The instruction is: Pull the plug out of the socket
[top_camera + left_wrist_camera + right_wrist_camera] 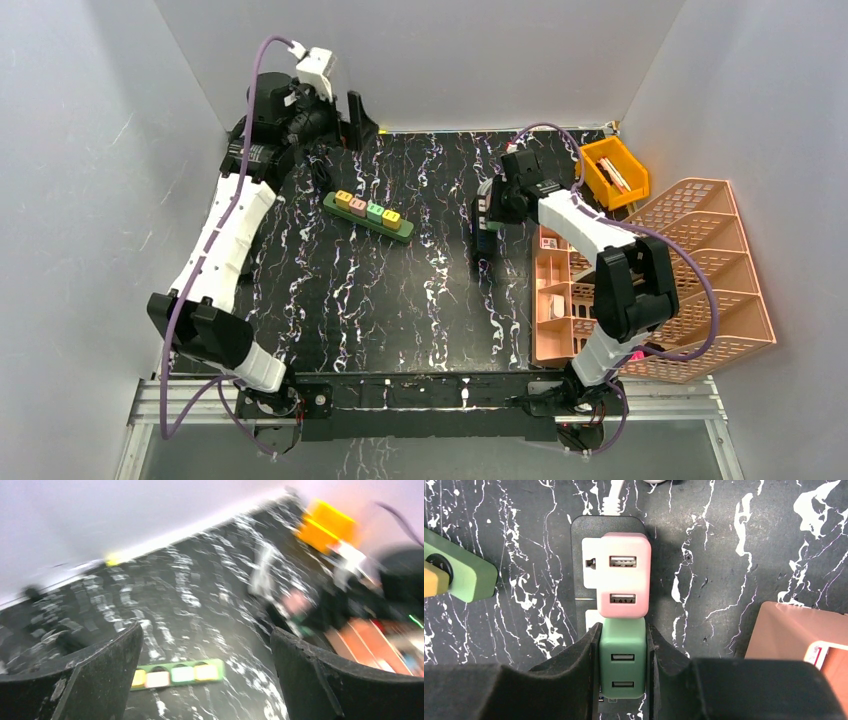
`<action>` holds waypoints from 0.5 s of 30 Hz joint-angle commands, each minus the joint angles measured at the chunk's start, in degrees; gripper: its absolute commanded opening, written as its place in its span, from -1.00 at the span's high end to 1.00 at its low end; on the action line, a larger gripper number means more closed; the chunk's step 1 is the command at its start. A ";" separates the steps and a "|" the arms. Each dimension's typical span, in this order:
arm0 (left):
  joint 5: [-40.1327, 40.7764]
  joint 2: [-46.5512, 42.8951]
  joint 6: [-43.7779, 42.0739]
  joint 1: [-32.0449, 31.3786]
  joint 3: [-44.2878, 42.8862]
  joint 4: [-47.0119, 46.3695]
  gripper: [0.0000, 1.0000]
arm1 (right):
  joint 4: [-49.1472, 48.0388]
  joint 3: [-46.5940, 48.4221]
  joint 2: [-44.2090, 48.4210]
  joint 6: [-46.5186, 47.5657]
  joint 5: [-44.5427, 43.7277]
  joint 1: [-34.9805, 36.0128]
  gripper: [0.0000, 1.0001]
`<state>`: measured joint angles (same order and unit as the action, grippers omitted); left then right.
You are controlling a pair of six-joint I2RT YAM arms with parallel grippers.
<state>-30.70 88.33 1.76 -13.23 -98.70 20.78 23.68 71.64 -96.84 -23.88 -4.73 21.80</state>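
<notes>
A black socket strip [585, 535] lies on the marbled black table, with a pink plug [624, 582] and a green plug [622, 662] seated in it side by side. My right gripper [622, 630] is shut on the green plug, one black finger pressed on each of its sides. From above, the right gripper [487, 215] stands over the socket strip [482, 245] at centre right. My left gripper [356, 118] hangs open at the back left, far from the socket. In the blurred left wrist view its fingers [115, 665] stand wide with nothing between them.
A green strip with several coloured blocks [368, 215] lies left of the socket, and a corner of that strip [464, 572] shows in the right wrist view. A yellow bin [613, 172], a pink compartment tray [560, 300] and a pink file rack [710, 270] crowd the right side.
</notes>
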 commanded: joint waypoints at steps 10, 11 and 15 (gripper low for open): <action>46.44 3.41 -3.86 -0.67 0.17 -11.79 -0.97 | -5.45 -1.52 4.88 -0.90 2.85 0.47 1.00; 38.82 6.14 -6.56 -0.69 -5.37 -2.62 -0.97 | -5.48 -1.64 5.14 -0.91 2.86 0.56 1.00; 17.93 13.66 -16.76 -1.06 -20.65 23.13 -0.97 | -5.75 -2.03 5.43 -1.22 3.29 0.74 1.00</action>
<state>8.32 99.35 -3.05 -13.52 -108.22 19.20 22.11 69.45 -95.48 -24.27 -2.96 21.93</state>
